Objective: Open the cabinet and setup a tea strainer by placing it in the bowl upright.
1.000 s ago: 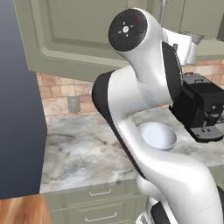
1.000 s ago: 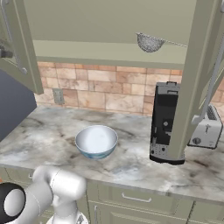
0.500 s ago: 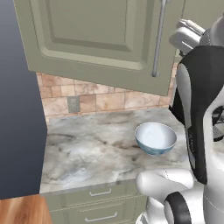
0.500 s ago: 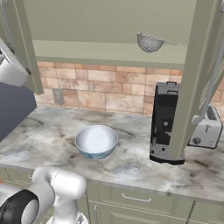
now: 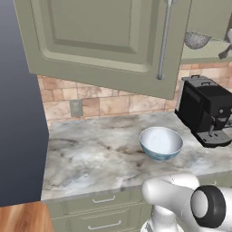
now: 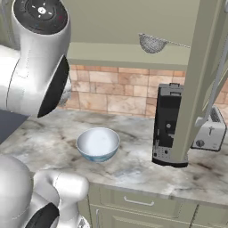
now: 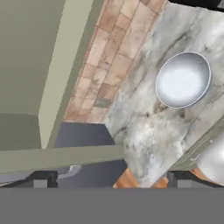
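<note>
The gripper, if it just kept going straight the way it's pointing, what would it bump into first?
Probably the marble counter left of the bowl, near the brick wall; the open gripper aims there, though depth is unclear.

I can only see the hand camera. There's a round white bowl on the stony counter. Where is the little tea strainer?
Observer: The small silvery mesh tea strainer lies on the shelf inside the open olive-green wall cabinet, above the bowl's side of the counter.
Operator: Is the bowl white all over?
Observer: No, the round ceramic bowl is pale blue and patterned outside.
Operator: What else is up there?
Observer: A silver toaster stands far right, behind the open door.
</note>
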Motion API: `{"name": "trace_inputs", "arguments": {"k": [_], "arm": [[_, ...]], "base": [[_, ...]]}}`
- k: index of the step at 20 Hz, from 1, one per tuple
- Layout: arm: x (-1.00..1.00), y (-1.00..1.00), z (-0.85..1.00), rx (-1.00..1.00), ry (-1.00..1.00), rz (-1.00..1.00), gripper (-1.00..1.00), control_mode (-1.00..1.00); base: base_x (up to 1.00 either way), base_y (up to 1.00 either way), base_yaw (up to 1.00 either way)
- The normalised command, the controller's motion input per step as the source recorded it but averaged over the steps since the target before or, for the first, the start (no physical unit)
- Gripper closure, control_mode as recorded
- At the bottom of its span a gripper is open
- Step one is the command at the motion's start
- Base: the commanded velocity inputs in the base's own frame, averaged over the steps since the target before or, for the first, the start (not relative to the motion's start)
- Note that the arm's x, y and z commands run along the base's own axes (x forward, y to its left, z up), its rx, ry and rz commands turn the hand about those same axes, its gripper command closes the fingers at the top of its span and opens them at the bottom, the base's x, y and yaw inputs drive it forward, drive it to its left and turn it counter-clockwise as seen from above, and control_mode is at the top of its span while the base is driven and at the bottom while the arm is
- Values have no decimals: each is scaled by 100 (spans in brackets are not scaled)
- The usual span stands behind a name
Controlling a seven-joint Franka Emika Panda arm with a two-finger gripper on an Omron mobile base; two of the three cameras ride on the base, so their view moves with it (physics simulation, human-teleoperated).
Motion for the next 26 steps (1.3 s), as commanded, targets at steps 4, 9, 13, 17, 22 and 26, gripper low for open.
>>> {"name": "trace_inputs", "arguments": {"k": [4, 9, 13, 17, 22, 26], "arm": [[88, 13, -32, 48, 25, 33, -100, -100], [87, 23, -11, 32, 17, 23, -100, -100], [65, 4, 0, 25, 9, 20, -100, -100], [41, 17, -2, 17, 8, 24, -100, -100], [13, 61, -13, 1, 1, 29, -100, -100], [8, 34, 0, 0, 1, 29, -100, -100]], "base": [[0, 0, 0], [0, 0, 0], [0, 0, 0], [0, 0, 0], [0, 0, 0], [0, 0, 0]]}}
